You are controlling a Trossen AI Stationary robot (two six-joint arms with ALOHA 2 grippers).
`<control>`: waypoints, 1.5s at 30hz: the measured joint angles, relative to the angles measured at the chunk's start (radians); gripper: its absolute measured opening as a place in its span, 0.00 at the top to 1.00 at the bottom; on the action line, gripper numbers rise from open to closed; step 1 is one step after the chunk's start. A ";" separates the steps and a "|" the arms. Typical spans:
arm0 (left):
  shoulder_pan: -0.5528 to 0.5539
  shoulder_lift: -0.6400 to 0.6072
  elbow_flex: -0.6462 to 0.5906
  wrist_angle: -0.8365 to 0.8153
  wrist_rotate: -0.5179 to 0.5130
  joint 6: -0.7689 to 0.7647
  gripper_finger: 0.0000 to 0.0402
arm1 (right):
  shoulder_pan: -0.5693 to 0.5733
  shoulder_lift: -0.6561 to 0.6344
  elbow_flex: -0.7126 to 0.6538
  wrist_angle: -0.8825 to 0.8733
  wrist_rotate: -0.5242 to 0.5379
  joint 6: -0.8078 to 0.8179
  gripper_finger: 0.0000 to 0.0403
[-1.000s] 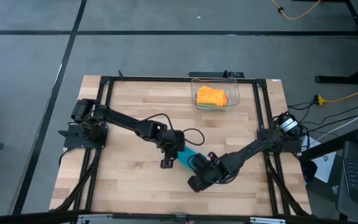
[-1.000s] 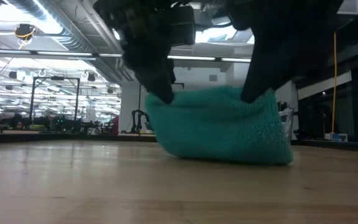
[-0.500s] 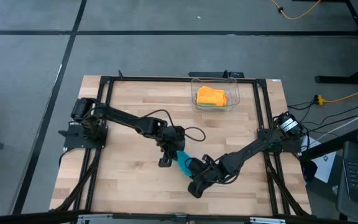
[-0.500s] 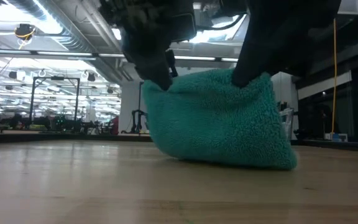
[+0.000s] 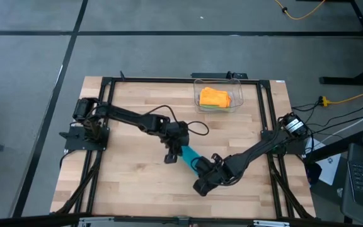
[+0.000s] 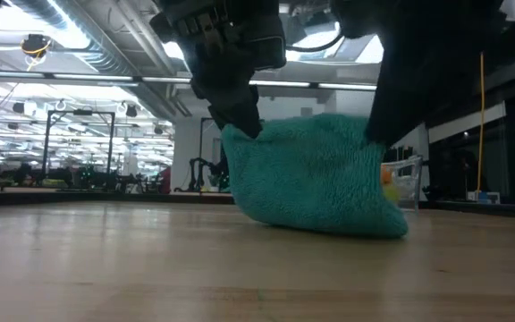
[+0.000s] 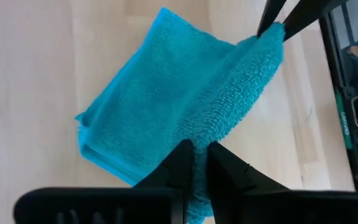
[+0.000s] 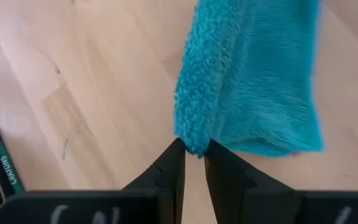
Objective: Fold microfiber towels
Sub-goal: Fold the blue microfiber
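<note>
Table [image 5: 125,183]: light wood, both arms reaching to its middle. Clear plastic bin [image 5: 235,104] at the far edge holds the orange towel [image 5: 213,98] on top of a lime green one (only an edge shows). Teal towel [image 6: 316,179] sits mid-table, folded, its lower part resting on the wood and its upper edge lifted. Left gripper [image 7: 195,163] pinches one end of that edge, fingers nearly together on the pile. Right gripper [image 8: 191,155] pinches the other end, fingers likewise narrow around the cloth.
</note>
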 joint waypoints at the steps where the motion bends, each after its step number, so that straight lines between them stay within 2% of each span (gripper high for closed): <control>1: 0.003 0.000 0.000 0.003 -0.006 0.000 0.90 | 0.000 -0.008 0.000 -0.018 0.009 0.012 0.84; 7: 0.023 0.001 0.000 0.017 -0.079 -0.009 0.89 | 0.000 -0.040 0.000 -0.095 0.076 0.026 0.84; 21: 0.061 0.008 0.001 0.064 -0.076 -0.059 0.90 | 0.000 -0.043 0.000 -0.202 0.085 0.018 0.84; 28: 0.081 0.079 0.002 0.105 -0.074 -0.086 0.89 | 0.000 -0.043 0.000 -0.209 0.087 -0.030 0.84; 33: 0.094 0.090 0.002 0.111 -0.130 -0.088 0.90 | 0.000 -0.043 0.000 -0.212 0.089 -0.056 0.84; 39: 0.100 0.092 0.002 0.110 -0.152 -0.088 0.90 | 0.001 -0.043 0.000 -0.213 0.146 -0.105 0.84; 45: 0.100 0.162 0.002 0.158 -0.157 -0.090 0.90 | 0.001 -0.043 0.000 -0.180 0.157 -0.182 0.84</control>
